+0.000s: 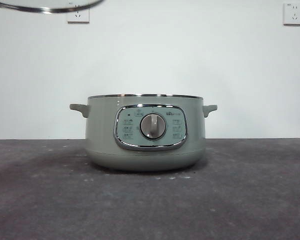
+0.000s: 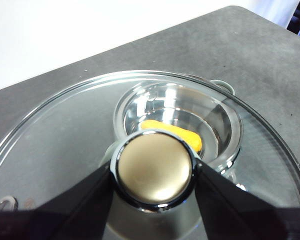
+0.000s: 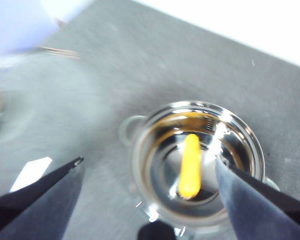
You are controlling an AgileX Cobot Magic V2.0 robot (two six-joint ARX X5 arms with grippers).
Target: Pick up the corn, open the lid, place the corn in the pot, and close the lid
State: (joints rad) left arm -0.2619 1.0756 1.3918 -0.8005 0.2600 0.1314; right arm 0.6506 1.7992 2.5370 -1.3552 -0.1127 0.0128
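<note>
Corn (image 3: 190,166) lies flat in pot (image 1: 145,132); left pincer (image 2: 155,172) grips lid (image 2: 65,135), right pincer (image 3: 150,172) gapes.

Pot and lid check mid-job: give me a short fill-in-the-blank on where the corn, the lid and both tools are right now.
1. The corn lies inside the ____.
2. The left tool is shut on the lid's ____.
3. In the front view, the lid hangs above the pot, at the picture's top ____ corner.
4. The right tool hovers over the pot with its jaws ____.

Missing words: pot; knob; left; open
</note>
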